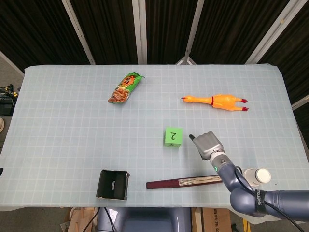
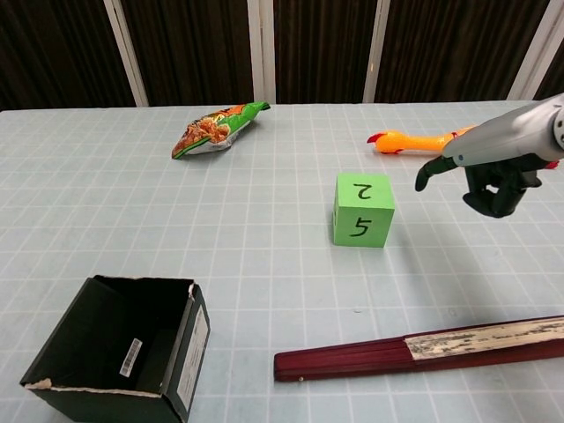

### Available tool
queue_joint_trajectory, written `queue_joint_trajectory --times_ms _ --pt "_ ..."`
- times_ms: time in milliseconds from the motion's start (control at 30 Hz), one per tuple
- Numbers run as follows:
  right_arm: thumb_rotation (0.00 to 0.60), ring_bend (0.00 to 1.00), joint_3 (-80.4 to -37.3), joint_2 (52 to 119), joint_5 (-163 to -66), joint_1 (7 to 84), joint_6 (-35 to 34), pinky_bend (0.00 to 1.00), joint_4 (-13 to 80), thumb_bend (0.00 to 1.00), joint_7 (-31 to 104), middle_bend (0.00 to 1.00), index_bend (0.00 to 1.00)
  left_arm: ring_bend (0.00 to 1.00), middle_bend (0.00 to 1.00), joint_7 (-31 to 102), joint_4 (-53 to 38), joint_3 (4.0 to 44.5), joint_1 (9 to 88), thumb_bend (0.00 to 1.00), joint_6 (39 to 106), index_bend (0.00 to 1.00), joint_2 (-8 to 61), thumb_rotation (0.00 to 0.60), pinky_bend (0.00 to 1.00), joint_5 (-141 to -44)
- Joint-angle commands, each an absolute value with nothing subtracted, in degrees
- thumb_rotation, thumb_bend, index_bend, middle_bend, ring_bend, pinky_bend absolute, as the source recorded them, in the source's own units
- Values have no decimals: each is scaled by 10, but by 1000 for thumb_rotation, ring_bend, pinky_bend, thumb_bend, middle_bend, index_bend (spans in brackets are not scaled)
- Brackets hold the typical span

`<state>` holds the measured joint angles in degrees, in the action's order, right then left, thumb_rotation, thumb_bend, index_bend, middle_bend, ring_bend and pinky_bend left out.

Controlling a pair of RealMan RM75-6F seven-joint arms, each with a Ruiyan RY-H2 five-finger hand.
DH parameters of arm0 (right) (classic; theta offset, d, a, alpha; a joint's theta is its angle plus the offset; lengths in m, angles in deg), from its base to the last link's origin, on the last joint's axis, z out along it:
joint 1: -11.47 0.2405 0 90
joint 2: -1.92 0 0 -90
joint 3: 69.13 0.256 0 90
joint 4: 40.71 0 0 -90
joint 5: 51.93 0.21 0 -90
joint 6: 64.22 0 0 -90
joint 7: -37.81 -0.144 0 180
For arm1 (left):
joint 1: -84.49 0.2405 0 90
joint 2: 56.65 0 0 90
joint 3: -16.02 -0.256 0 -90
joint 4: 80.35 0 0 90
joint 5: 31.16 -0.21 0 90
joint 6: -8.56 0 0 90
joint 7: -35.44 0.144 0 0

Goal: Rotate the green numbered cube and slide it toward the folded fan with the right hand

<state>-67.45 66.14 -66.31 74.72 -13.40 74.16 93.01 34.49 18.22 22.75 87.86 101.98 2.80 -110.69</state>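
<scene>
We see the right hand (image 2: 490, 173) just right of the green cube (image 2: 363, 210), not touching, fingers curled in, holding nothing. Cube sits mid-table, "2" up, apart from the folded fan (image 2: 423, 347).

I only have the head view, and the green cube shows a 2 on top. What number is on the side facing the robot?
Observer: The chest view shows a 5 on the green cube's near face.
Operator: How are the right robot hand's fingers set? I see just its back.
Observer: The right robot hand has most fingers curled under, holding nothing. One finger stretches toward the cube's right side without touching it.
</scene>
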Motion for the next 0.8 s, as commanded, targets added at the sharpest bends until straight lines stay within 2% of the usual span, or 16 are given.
queue_joint_trajectory --times_ms 33,300,800 --pt "600 860 -677 674 -650 763 -136 710 730 730 927 830 129 40 0 348 183 228 878 258 1019 31 29 600 162 -1106" --pt "600 860 -683 701 -616 799 -139 711 701 729 916 830 129 40 0 350 183 230 876 258 1017 31 29 600 162 -1100" --pt "600 860 -690 706 -568 845 -182 711 669 730 877 830 129 41 0 354 183 231 873 257 1012 31 30 600 162 -1094"
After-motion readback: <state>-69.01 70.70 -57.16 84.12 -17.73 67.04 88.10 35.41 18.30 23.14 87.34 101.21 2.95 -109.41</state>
